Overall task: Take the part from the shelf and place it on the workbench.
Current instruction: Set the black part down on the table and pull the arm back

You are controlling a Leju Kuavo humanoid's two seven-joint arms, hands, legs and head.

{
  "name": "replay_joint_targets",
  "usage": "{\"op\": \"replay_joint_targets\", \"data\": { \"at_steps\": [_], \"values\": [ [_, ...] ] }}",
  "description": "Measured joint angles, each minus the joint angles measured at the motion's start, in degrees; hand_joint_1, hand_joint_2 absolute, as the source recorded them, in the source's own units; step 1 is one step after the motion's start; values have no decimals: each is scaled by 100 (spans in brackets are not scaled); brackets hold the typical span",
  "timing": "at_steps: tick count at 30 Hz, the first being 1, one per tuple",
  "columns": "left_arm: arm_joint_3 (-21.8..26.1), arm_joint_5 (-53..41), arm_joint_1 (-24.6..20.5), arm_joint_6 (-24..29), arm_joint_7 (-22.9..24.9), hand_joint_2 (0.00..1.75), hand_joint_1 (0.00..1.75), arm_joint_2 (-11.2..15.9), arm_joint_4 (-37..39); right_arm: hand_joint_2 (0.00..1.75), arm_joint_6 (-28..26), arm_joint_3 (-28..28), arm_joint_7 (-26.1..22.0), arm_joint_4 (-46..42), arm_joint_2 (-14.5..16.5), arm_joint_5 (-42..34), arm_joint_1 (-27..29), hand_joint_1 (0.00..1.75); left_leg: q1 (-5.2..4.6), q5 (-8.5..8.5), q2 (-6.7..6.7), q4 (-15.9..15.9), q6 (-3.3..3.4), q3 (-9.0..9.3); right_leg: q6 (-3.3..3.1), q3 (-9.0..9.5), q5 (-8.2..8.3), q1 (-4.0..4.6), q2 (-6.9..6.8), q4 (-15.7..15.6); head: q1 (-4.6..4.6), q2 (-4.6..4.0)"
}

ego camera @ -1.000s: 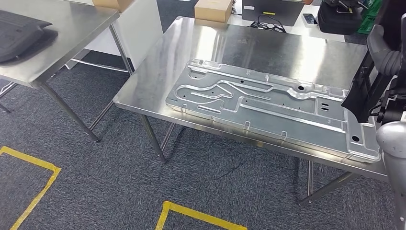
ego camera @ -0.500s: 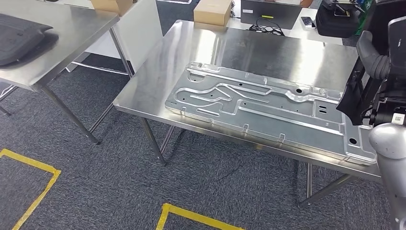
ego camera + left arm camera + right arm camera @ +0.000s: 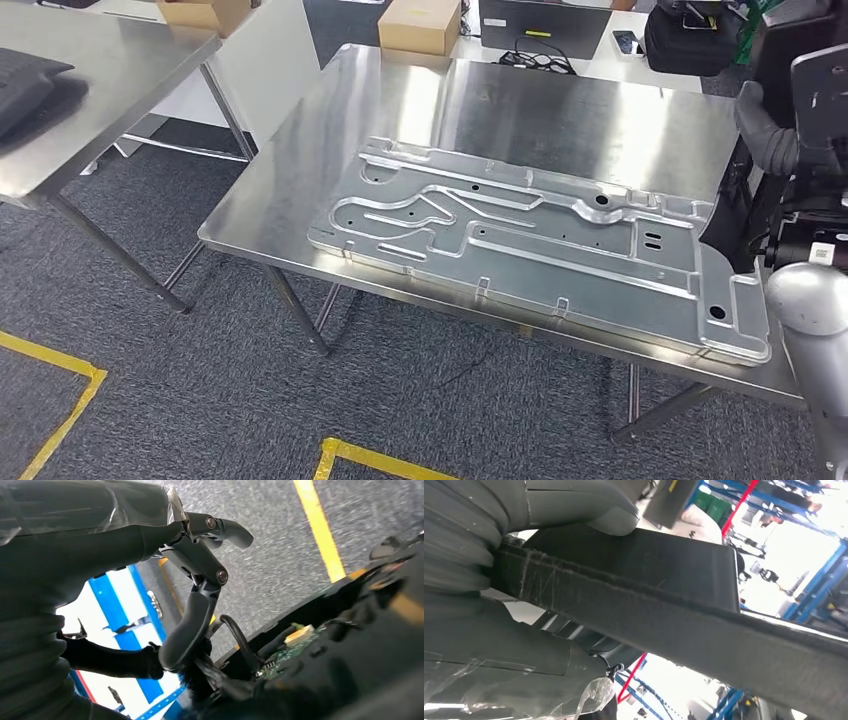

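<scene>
The steel workbench (image 3: 560, 110) stands ahead in the head view, and a large stamped metal panel (image 3: 530, 240) lies flat along its near side. My right hand (image 3: 775, 135) is raised at the bench's right end and grips a flat black part (image 3: 735, 215) that hangs over the panel's right end. The right wrist view shows my right hand (image 3: 499, 545) up close, its thumb pressed on top of the black part (image 3: 649, 580). My left hand (image 3: 195, 580) hangs over grey carpet, fingers loosely curved and apart, holding nothing.
A second steel table (image 3: 100, 70) stands to the left with a carpet gap between. Cardboard boxes (image 3: 420, 25), a dark device with cables (image 3: 540, 25) and a black bag (image 3: 695, 40) sit beyond the bench's far edge. Yellow tape (image 3: 380, 460) marks the floor.
The whole picture has shifted left, so the camera has moved and the bench sits more central. My right hand still holds the black part at the right edge.
</scene>
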Motion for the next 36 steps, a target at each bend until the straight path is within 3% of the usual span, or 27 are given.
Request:
{"op": "replay_joint_targets", "data": {
  "at_steps": [1, 3, 4, 5, 8, 10, 11, 13, 14, 15, 16, 18, 20, 22, 25, 26, 28, 29, 30, 31, 32, 34, 36],
  "values": [
    [0, 0, 1, 0, -3, 175, 0, 0, 0, 175, 9, 1, 31, 0, -9, -13, -7, 175, 0, 222, 1, -175, 12, -16, 25, 64, -49, -3, 5, 3, 0, 0],
    [1, 1, 12, 0, -5, 175, 0, -2, 0, 175, 30, -2, 91, -1, -33, -35, -70, 175, 14, 808, 0, -985, 20, 186, 114, 177, -158, -14, 13, 26, -1, -1],
    [1, 1, 19, -1, -8, 175, 0, -4, 0, 175, 39, -4, 115, -2, -52, -41, -110, 175, 14, 975, -7, -1372, 23, 321, 167, 202, -211, -6, 28, 52, 1, -1],
    [2, 1, 24, -2, -8, 175, 0, -7, 0, 175, 49, -7, 134, -7, -72, -45, -144, 175, 12, 1031, -13, -1616, 36, 409, 213, 205, -252, 3, 42, 71, 1, -1],
    [2, 1, 18, -5, -5, 175, 0, -14, 0, 175, 70, -13, 162, -29, -145, -51, -189, 175, -38, 880, -26, -1719, 149, 476, 300, 211, -317, -39, 62, 71, 3, 0],
    [2, 0, 8, -8, -5, 175, 0, -15, 0, 175, 79, -22, 175, -41, -196, -53, -199, 175, -77, 833, -32, -1705, 249, 514, 315, 119, -500, -71, 17, 355, 4, 0],
    [2, -1, 4, -9, -5, 175, 0, -14, 0, 175, 85, -27, 183, -50, -217, -53, -207, 175, -94, 816, -34, -1707, 292, 537, 303, -46, -675, -55, -6, 715, 4, 0],
    [2, -3, 1, -15, -5, 175, 0, -16, 0, 175, 109, -32, 212, -65, -240, -52, -225, 175, -141, 780, -40, -1706, 361, 575, 247, -552, -1042, 28, -24, 1672, 4, 0],
    [2, -5, 7, -20, -5, 175, 0, -20, 0, 175, 127, -33, 234, -67, -255, -52, -231, 175, -166, 759, -46, -1706, 387, 603, 213, -773, -1117, 72, -23, 2027, 4, 0],
    [2, -7, 14, -24, -5, 175, 0, -23, 0, 175, 147, -34, 256, -67, -267, -52, -238, 175, -192, 733, -54, -1705, 409, 640, 171, -896, -1067, 110, -23, 2159, 4, 0],
    [2, -10, 18, -27, -5, 175, 0, -25, 0, 175, 165, -34, 275, -67, -279, -53, -251, 175, -217, 704, -61, -1705, 423, 686, 121, -904, -896, 140, -23, 2045, 4, 0],
    [2, -16, 17, -31, -5, 175, 0, -27, 0, 175, 184, -36, 294, -68, -292, -53, -299, 175, -259, 642, -71, -1708, 423, 782, 8, -650, -366, 195, -24, 1266, 4, -1],
    [2, -21, 5, -37, -5, 175, 0, -28, 0, 175, 189, -38, 300, -73, -301, -54, -356, 175, -310, 586, -71, -1708, 390, 828, -65, -396, -64, 249, -24, 585, 5, -1],
    [2, -26, -1, -40, -5, 175, 0, -28, 0, 175, 194, -38, 308, -82, -306, -60, -385, 175, -343, 560, -68, -1731, 353, 838, -83, -332, -56, 275, -20, 405, 4, 0],
    [2, -34, 0, -43, -5, 175, 0, -27, 0, 175, 209, -38, 330, -97, -320, -75, -432, 175, -344, 425, -58, -1565, 284, 764, -114, -303, -60, 221, -21, 366, 2, 0],
    [2, -41, -1, -43, -8, 175, 0, -26, 0, 175, 214, -38, 337, -103, -325, -79, -453, 175, -336, 280, -55, -1279, 252, 630, -131, -286, -64, 205, -22, 356, 1, 0],
    [2, -63, -3, -45, -15, 175, 0, -26, 0, 175, 229, -37, 350, -110, -328, -84, -471, 175, -316, -73, -54, -400, 212, 191, -165, -259, -92, 208, -16, 353, 0, 0],
    [2, -74, -3, -48, -20, 175, 0, -26, 0, 175, 239, -35, 355, -111, -329, -86, -472, 175, -311, -173, -53, -20, 206, -24, -173, -241, -112, 213, -8, 353, -1, 0],
    [2, -81, -2, -50, -25, 175, 0, -26, 0, 175, 246, -33, 361, -111, -329, -88, -470, 175, -311, -171, -54, 168, 213, -155, -177, -215, -138, 220, -1, 353, -1, 0],
    [2, -86, -1, -55, -30, 175, 0, -26, 0, 175, 252, -32, 365, -112, -331, -90, -472, 175, -318, -50, -54, 95, 236, -162, -178, -179, -167, 230, 5, 353, -1, 0],
    [2, -88, 0, -60, -39, 175, 0, -26, 0, 175, 258, -32, 368, -113, -332, -92, -477, 175, -330, 158, -54, -209, 281, -52, -177, -135, -197, 244, 9, 351, -1, 0],
    [2, -90, 1, -74, -55, 175, 0, -10, 2, 175, 268, -32, 374, -115, -348, -92, -503, 175, -395, 598, -51, -1131, 438, 352, -163, -50, -256, 263, 14, 346, 0, 0],
    [1, -92, -6, -91, -70, 175, 0, 8, 4, 175, 273, -36, 386, -121, -379, -92, -523, 175, -452, 748, -20, -1690, 522, 626, -130, -8, -314, 276, 25, 341, 1, 0]
  ]
}}
